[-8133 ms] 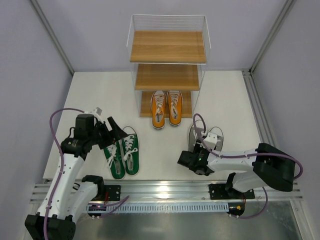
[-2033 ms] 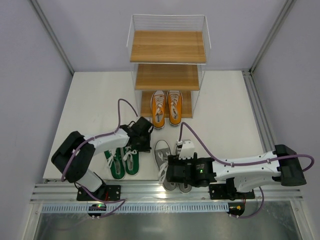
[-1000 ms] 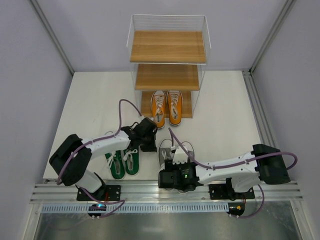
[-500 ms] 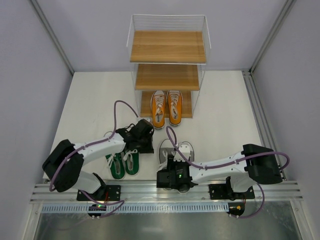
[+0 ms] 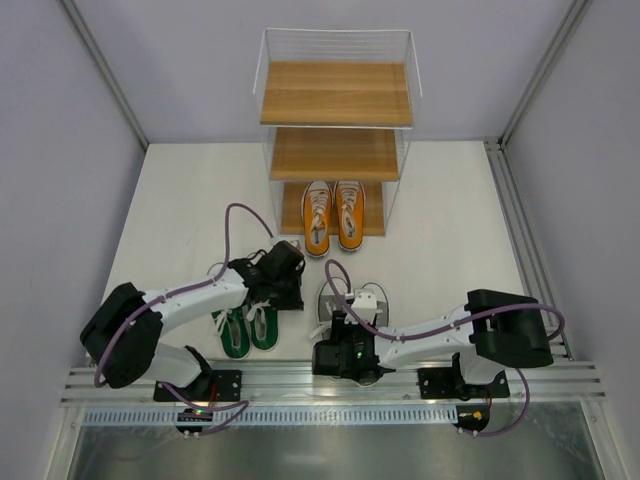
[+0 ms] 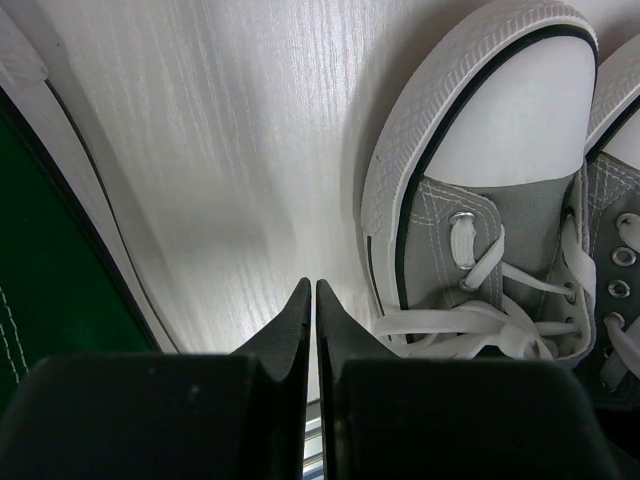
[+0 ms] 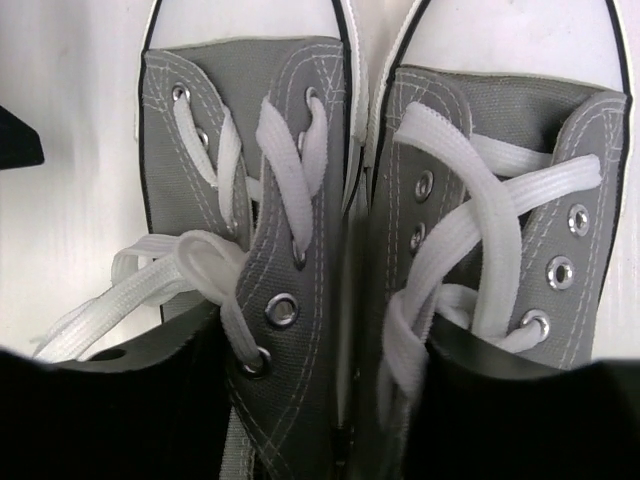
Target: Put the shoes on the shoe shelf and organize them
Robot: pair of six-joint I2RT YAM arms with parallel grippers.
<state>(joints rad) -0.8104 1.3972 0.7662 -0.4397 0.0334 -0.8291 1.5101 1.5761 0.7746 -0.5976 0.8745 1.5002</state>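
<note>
- Right gripper (image 7: 320,405) is clamped on the grey pair (image 7: 300,200), one finger inside each shoe, arm folded low along the near edge.
- Left gripper (image 6: 311,290) is pinched closed on nothing, arm stretched low, tips over the table (image 5: 200,200) between the grey pair and the green pair (image 5: 245,330).
- Orange pair (image 5: 334,213) sits on the shoe shelf's (image 5: 335,93) bottom board.

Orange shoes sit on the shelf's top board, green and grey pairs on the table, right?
No: the top external view shows the orange shoes on the bottom board of the shelf. The green pair and grey pair are on the table.
</note>
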